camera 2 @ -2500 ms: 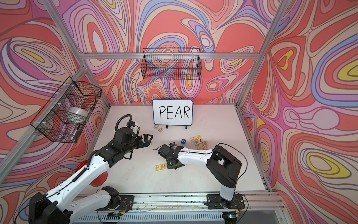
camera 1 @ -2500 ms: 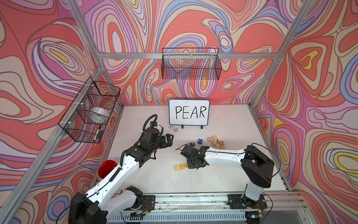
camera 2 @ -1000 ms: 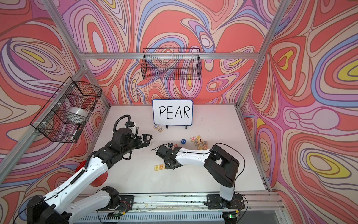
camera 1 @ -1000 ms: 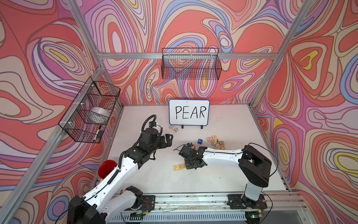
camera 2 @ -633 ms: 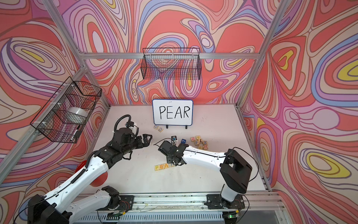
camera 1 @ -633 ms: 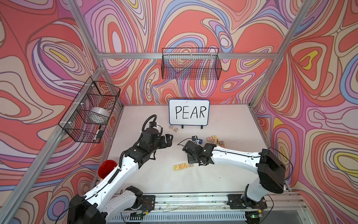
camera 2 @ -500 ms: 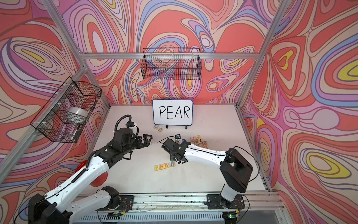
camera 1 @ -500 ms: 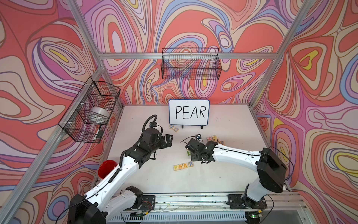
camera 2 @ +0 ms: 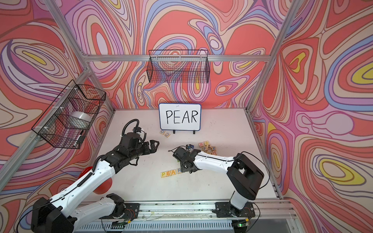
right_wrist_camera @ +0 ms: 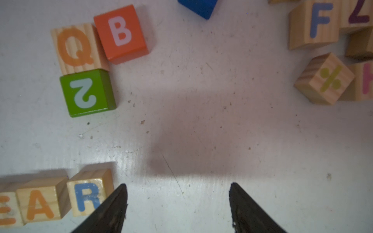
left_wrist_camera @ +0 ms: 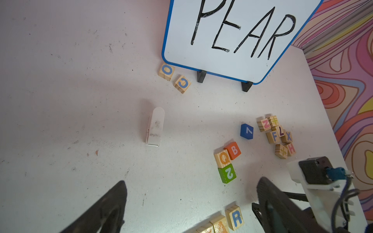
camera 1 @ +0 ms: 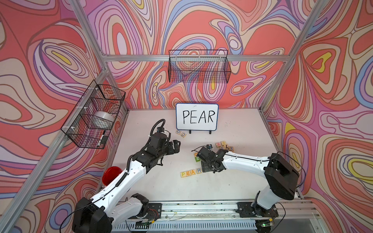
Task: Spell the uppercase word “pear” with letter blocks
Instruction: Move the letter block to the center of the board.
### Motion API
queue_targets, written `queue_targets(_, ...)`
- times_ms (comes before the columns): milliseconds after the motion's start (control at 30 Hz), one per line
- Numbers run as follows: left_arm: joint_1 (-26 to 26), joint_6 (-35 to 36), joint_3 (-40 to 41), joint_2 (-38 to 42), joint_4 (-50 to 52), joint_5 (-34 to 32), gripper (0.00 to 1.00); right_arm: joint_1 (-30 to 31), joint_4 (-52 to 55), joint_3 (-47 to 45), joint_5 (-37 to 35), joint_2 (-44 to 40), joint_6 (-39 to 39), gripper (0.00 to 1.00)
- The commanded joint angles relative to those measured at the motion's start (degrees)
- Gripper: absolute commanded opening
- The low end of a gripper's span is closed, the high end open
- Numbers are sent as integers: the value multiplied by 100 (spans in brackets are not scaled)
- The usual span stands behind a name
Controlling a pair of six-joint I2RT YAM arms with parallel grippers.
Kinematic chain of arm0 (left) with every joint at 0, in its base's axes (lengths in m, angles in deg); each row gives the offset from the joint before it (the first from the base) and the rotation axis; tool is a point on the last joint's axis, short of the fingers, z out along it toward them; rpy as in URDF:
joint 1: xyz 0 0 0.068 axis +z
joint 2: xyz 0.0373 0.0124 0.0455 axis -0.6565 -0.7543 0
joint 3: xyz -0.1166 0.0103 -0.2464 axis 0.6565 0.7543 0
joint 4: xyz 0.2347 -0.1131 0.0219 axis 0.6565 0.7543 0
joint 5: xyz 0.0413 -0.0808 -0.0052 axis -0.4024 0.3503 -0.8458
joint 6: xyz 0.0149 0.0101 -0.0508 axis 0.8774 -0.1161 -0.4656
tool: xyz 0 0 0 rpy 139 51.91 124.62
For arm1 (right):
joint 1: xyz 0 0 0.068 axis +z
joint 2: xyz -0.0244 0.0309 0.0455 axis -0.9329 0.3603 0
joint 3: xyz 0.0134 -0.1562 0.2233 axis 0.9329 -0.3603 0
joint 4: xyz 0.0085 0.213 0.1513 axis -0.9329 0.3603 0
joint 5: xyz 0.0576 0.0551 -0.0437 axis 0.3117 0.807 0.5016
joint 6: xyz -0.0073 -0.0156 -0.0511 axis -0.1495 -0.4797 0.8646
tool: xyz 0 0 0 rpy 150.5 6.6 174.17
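Four pale-wood letter blocks [camera 1: 190, 172] lie in a row on the table and read P, E, A, R in both top views. The blue R block [right_wrist_camera: 86, 196] ends the row, a small gap away from the orange A block [right_wrist_camera: 40, 203]; only part of the E [right_wrist_camera: 6, 209] shows in the right wrist view. My right gripper [right_wrist_camera: 177, 201] hangs just to the right of the R, open, with bare table between its fingers. It sits low over the table [camera 1: 210, 168]. My left gripper [camera 1: 176, 148] hovers open and empty, behind and left of the row [left_wrist_camera: 191, 201].
The whiteboard [camera 1: 196, 119] reading PEAR stands at the back. A Q block [right_wrist_camera: 76, 48], red B [right_wrist_camera: 121, 32] and green 2 [right_wrist_camera: 86, 92] lie just behind the row. A blue cube [left_wrist_camera: 246, 131] and a block pile [camera 1: 224, 146] sit further right. O and C blocks [camera 1: 180, 133] lie by the board, a red bowl [camera 1: 112, 175] at the left edge.
My right gripper opened, left the R block at the row's right end, and drew back to the right of it. The left arm has stayed put.
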Motion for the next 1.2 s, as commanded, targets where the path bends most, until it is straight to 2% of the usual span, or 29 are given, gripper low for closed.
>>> queue_targets(0,21,2,-174,-32,145,-37,96,-10,-122,-74,113,115,7,82)
queue_targets(800,20,-27,-131,37,190,-98,96,105,-446,4,573,544,190,86)
queue_targets(1167,26,-14,-125,27,191,-105,96,145,-354,102,485,579,309,86)
